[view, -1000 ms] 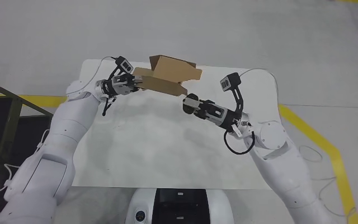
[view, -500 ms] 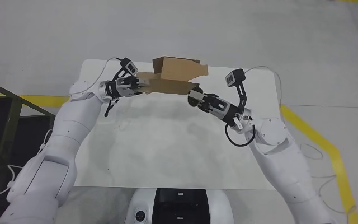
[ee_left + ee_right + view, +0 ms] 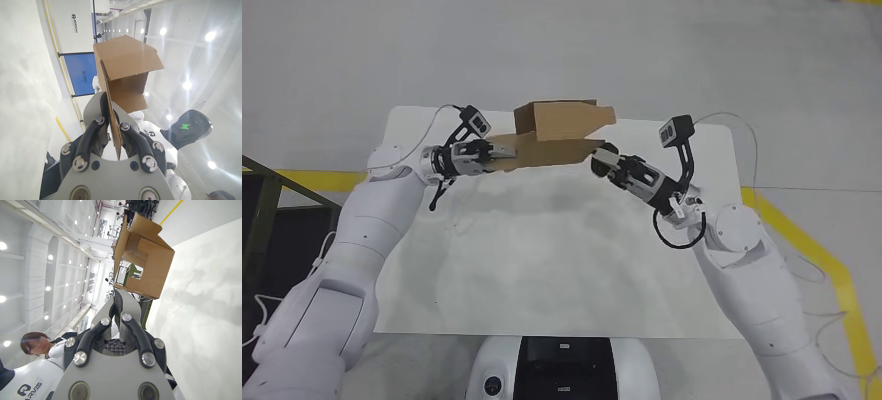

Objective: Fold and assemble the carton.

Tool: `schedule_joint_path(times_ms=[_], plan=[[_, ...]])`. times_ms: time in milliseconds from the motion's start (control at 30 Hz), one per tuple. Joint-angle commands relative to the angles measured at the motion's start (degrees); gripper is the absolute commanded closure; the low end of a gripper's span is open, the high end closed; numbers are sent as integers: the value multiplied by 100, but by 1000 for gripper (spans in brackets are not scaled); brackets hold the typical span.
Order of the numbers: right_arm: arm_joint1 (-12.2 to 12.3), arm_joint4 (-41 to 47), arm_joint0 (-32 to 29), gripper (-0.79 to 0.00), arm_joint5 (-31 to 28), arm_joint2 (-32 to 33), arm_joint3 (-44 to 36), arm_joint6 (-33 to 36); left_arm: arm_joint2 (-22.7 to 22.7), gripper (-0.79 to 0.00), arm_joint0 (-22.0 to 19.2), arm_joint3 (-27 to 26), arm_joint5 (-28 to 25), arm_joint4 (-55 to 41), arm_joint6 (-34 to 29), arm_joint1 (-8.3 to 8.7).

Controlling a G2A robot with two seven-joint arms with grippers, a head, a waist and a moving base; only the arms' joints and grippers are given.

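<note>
- The left gripper (image 3: 492, 153) was clenched on one flap of the carton (image 3: 557, 133). In the left wrist view the cardboard sheet stood edge-on between the two fingers (image 3: 103, 106).
- The carton was held in the air above the far part of the table (image 3: 542, 270), between the two arms and not resting on the surface. It was already opened into a box shape, with walls standing. In the right wrist view one end showed flaps only partly folded, with an open window left between them.
- The right gripper (image 3: 600, 158) was at the carton's right end. Its jaws were pressed nearly together, with the tips at the lower edge of the box. I could not tell if cardboard was pinched between them.
- I judged the step in hand to be the shaping of the box, before its end was closed.
- The next move probably called for a steady hold by the left gripper while the right one pushed the loose flaps inward. The thin cardboard might bend or slip if it was pressed off the crease.
</note>
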Motion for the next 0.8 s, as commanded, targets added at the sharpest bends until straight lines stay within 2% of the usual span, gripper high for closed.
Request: schedule_joint_path(times_ms=[0,767], plan=[[-7,-13,10,0,3,-23,25,-17,21,0,2,-32,0,6,0,9],[4,-1329,-160,0,-150,86,-135,-789,321,0,11,-209,0,-40,0,153]])
